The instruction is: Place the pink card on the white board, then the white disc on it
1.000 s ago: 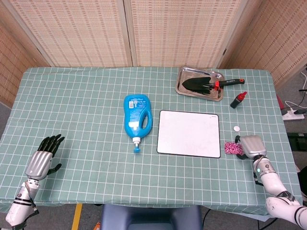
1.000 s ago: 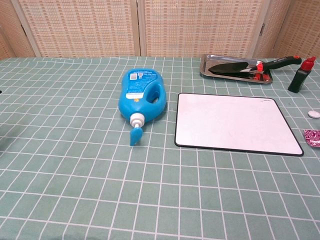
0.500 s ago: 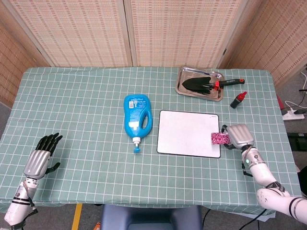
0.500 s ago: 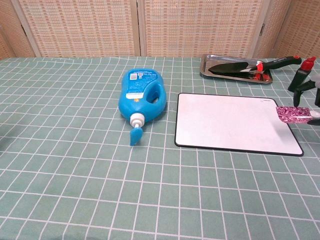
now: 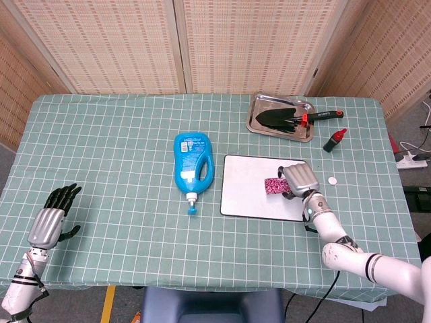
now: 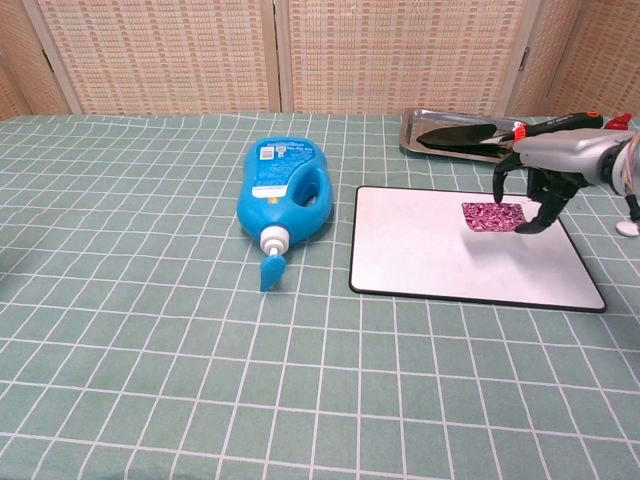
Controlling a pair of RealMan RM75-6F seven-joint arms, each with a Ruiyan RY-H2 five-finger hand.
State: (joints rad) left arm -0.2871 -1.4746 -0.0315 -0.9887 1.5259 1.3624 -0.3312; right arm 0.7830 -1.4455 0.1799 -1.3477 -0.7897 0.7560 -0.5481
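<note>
My right hand [image 5: 300, 179] [image 6: 556, 172] hovers over the right half of the white board [image 5: 246, 192] [image 6: 430, 250], holding the pink patterned card [image 5: 274, 185] [image 6: 491, 215] by its right edge, just above the board. The small white disc [image 5: 331, 180] [image 6: 628, 228] lies on the tablecloth to the right of the board. My left hand [image 5: 48, 220] rests open near the table's front left corner, fingers spread; it shows only in the head view.
A blue detergent bottle [image 5: 193, 167] [image 6: 283, 190] lies left of the board. A metal tray [image 5: 258, 120] [image 6: 420, 140] with a black trowel [image 5: 289, 118] stands behind it, and a small black bottle with a red cap [image 5: 334, 140] is to the right.
My right hand has carried the pink card leftward from the board's right edge to over its right half. The left hand drifted slightly left.
</note>
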